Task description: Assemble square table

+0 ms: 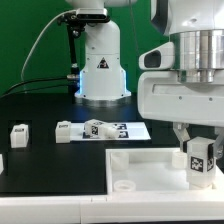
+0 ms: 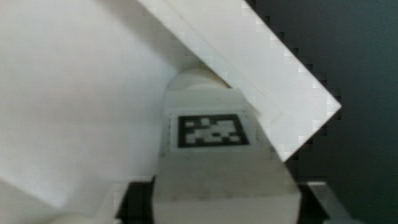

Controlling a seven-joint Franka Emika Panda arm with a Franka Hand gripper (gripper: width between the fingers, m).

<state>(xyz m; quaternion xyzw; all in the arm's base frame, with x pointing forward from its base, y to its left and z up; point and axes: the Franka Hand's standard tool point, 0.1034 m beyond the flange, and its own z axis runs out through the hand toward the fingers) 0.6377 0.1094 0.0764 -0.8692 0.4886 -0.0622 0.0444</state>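
The square table panel [image 1: 150,165] lies white and flat at the front of the exterior view, with a round socket [image 1: 124,185] at its near corner. My gripper [image 1: 200,150] is shut on a white block leg [image 1: 200,161] with a black-and-white tag and holds it upright over the panel's right part, in the exterior view. In the wrist view the tagged leg [image 2: 214,135] sits between my gripper's [image 2: 217,202] dark fingers [image 2: 146,200], with the panel [image 2: 71,90] and its raised rim [image 2: 267,70] behind. Whether the leg touches the panel is hidden.
Three more legs lie on the black table: one at the exterior view's left [image 1: 20,132], one near the middle [image 1: 63,130], one [image 1: 97,128] by the marker board [image 1: 128,130]. The robot base [image 1: 100,70] stands behind. A green wall backs the scene.
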